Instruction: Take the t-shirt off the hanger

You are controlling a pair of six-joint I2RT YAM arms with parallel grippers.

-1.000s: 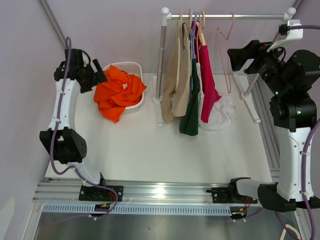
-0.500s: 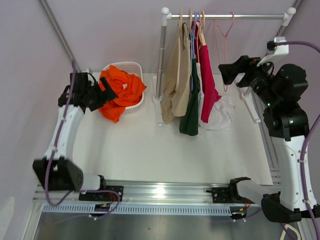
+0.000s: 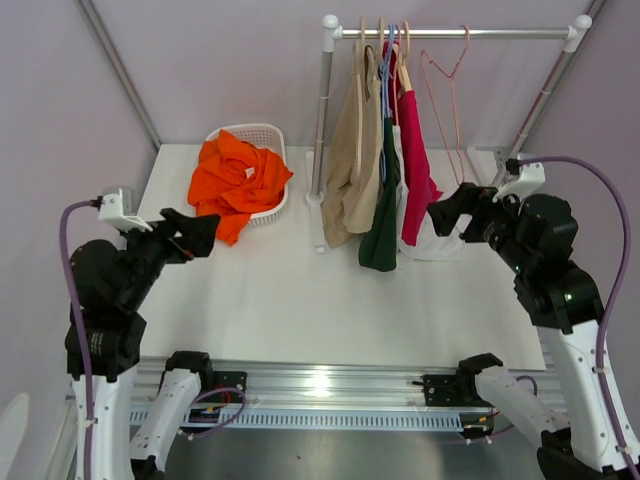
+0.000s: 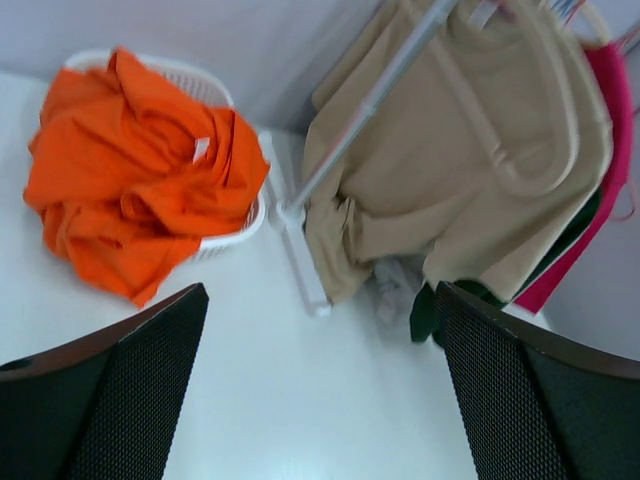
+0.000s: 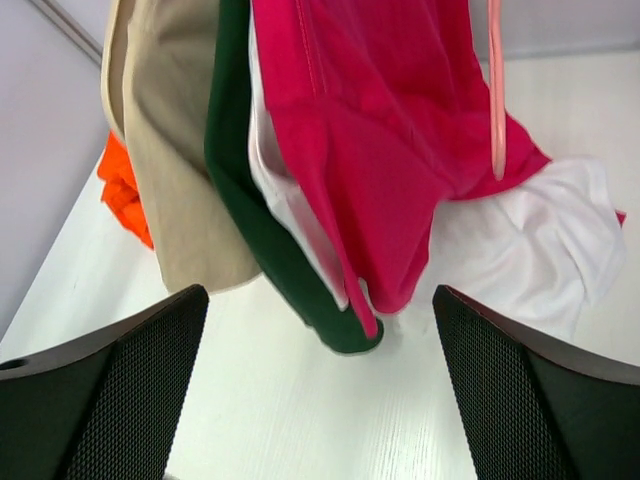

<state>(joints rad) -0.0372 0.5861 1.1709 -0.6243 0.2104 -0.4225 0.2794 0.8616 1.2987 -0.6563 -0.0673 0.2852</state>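
Several t-shirts hang on hangers from a rail [image 3: 480,33]: a beige one [image 3: 352,170], a dark green one [image 3: 382,220], a white one between, and a magenta one [image 3: 415,170]. An empty pink hanger [image 3: 447,90] hangs to their right. My right gripper [image 3: 445,215] is open and empty, low beside the magenta shirt [image 5: 380,130]; its view also shows the green shirt [image 5: 270,230]. My left gripper [image 3: 200,232] is open and empty over the left of the table, facing the beige shirt [image 4: 450,190].
A white basket [image 3: 262,133] at the back left holds an orange t-shirt [image 3: 235,180]. A white t-shirt [image 3: 445,235] lies crumpled on the table under the rail. The rack's white post [image 3: 323,120] stands between the basket and the shirts.
Both arms have come back toward the near edge. The left gripper left the basket; the right gripper dropped from beside the empty hanger to the shirts' hems.
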